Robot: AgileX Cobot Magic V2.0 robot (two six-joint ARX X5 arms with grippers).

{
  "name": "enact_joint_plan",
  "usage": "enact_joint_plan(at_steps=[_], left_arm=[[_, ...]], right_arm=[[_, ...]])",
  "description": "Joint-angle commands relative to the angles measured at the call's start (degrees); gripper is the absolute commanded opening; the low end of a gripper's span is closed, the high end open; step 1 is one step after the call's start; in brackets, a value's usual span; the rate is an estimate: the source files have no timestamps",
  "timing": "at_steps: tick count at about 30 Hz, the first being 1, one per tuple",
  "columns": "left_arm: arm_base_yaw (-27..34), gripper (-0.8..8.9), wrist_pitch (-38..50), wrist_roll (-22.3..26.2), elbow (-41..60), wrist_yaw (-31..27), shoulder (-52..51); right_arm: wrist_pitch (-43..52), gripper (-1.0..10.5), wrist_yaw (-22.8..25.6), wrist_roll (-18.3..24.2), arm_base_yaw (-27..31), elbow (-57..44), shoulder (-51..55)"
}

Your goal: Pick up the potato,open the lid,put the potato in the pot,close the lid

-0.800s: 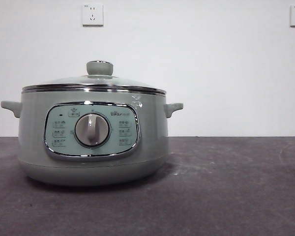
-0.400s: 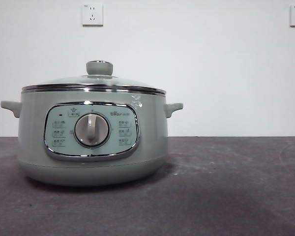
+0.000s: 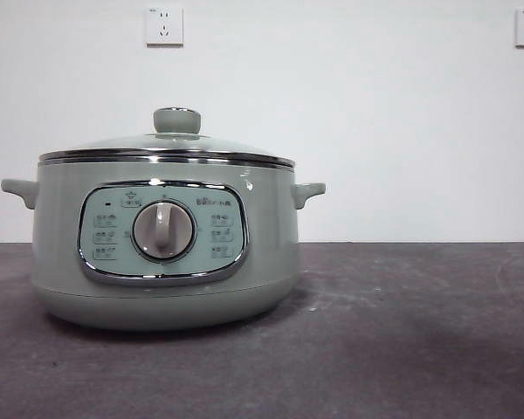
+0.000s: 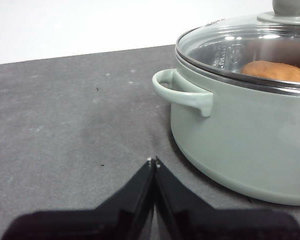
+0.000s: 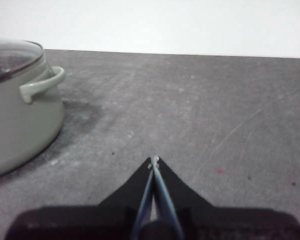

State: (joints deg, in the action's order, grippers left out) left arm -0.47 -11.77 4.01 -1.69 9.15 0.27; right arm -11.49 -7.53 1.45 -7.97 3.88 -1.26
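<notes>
The pale sage-green pot (image 3: pixel 162 253) stands on the dark table at the left of the front view. The glass lid (image 3: pixel 170 145) with its green knob (image 3: pixel 176 120) sits closed on it. In the left wrist view the orange-brown potato (image 4: pixel 275 71) lies inside the pot (image 4: pixel 240 135), seen through the lid (image 4: pixel 250 45). My left gripper (image 4: pixel 153 161) is shut and empty above the table beside the pot's handle (image 4: pixel 182 92). My right gripper (image 5: pixel 153 160) is shut and empty over bare table, apart from the pot (image 5: pixel 20 115). Neither arm shows in the front view.
The dark grey table (image 3: pixel 402 332) runs to a white wall with two sockets (image 3: pixel 164 26). The pot's side handles (image 3: pixel 307 192) stick out on both sides. A small reddish mark (image 5: pixel 219 171) lies on the table in the right wrist view.
A small bright reflection on the pot's upper front has shrunk. Nothing else has visibly moved.
</notes>
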Motion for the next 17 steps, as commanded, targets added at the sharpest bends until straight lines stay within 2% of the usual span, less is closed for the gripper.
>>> enact_joint_plan(at_steps=[1, 7, 11, 17], left_arm=[[0.2, -0.04, 0.24, -0.24, 0.92, -0.07, -0.17], [0.2, -0.04, 0.24, -0.24, 0.92, -0.07, -0.17], [0.2, -0.04, 0.24, -0.24, 0.92, -0.07, -0.17], [0.2, -0.04, 0.24, -0.24, 0.92, -0.07, -0.17]], right_arm=[[0.52, 0.0, -0.04, -1.38, 0.07, -2.03, 0.68], [0.96, 0.0, -0.07, -2.1, 0.02, -3.32, 0.96], [0.98, 0.0, 0.0, -7.17, 0.02, -3.32, 0.94], [0.98, 0.0, 0.39, -7.34, 0.02, -3.3, 0.87]])
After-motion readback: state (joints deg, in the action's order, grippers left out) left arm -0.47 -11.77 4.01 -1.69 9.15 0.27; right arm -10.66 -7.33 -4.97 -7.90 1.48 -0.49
